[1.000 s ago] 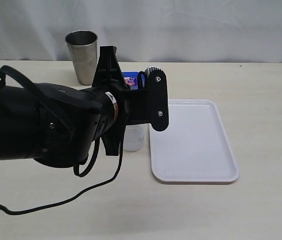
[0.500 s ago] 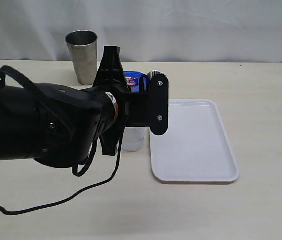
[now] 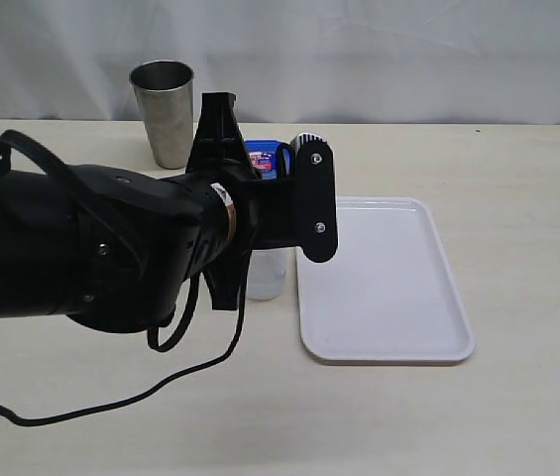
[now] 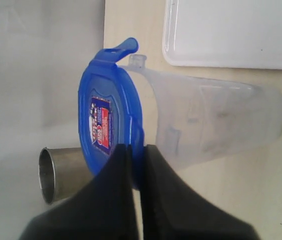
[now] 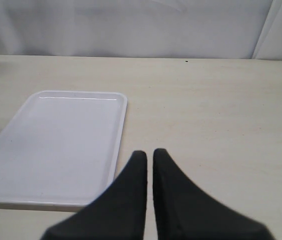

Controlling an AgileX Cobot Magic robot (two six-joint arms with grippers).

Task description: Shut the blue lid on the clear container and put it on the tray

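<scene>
The blue lid (image 4: 108,125) with its red-and-white sticker rests tilted against the rim of the clear container (image 4: 215,125). One snap flap sticks out past the rim. My left gripper (image 4: 134,150) is shut on the lid's edge. In the exterior view my left arm covers most of the container (image 3: 266,275). Only the lid's top (image 3: 268,157) shows above the wrist. The container stands on the table just left of the white tray (image 3: 389,283). My right gripper (image 5: 149,152) is shut on nothing and hovers over the table beside the tray's (image 5: 56,140) near corner.
A grey steel cup (image 3: 166,111) stands at the back left, behind my left arm, and shows beside the lid (image 4: 61,172) in the left wrist view. A black cable (image 3: 111,402) trails over the table's front left. A white curtain closes the back.
My left gripper with the lid has stayed in place over the container. Lid and container stay together. The tray and cup have not moved.
</scene>
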